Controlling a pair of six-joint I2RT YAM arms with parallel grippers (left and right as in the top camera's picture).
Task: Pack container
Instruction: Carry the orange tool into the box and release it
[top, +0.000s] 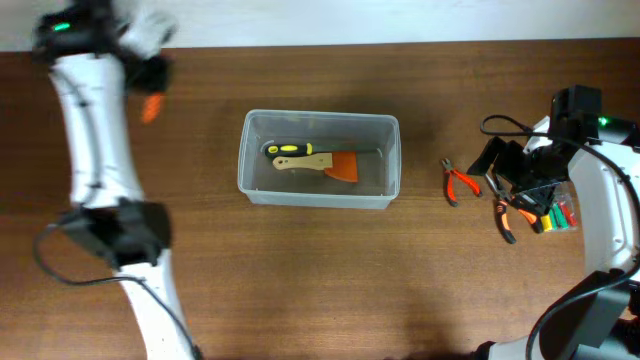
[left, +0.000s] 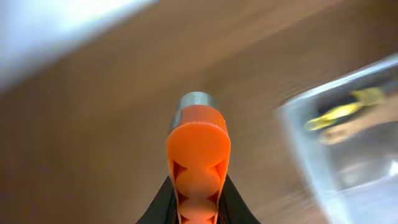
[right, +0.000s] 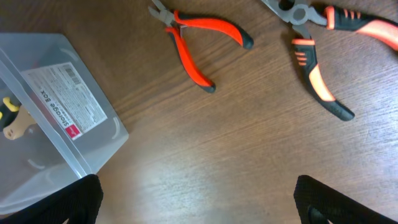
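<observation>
The container (top: 320, 118), a clear plastic tub, stands mid-table and holds a yellow-and-black handled tool (top: 290, 150) and a wooden-handled scraper with an orange blade (top: 335, 166). My left gripper (top: 148, 82) is at the far left, raised and blurred, shut on an orange-handled tool (top: 150, 106). In the left wrist view that tool (left: 198, 140) points away with a metal tip, and the container (left: 298, 137) lies to its right. My right gripper (right: 199, 205) is open and empty above the table just right of the container (right: 93, 134).
Small red pliers (top: 458, 182) (right: 196, 43) and larger orange-and-black pliers (top: 505, 218) (right: 323, 56) lie on the table to the right of the container. A small clear case of coloured bits (top: 560, 213) sits beside them under the right arm.
</observation>
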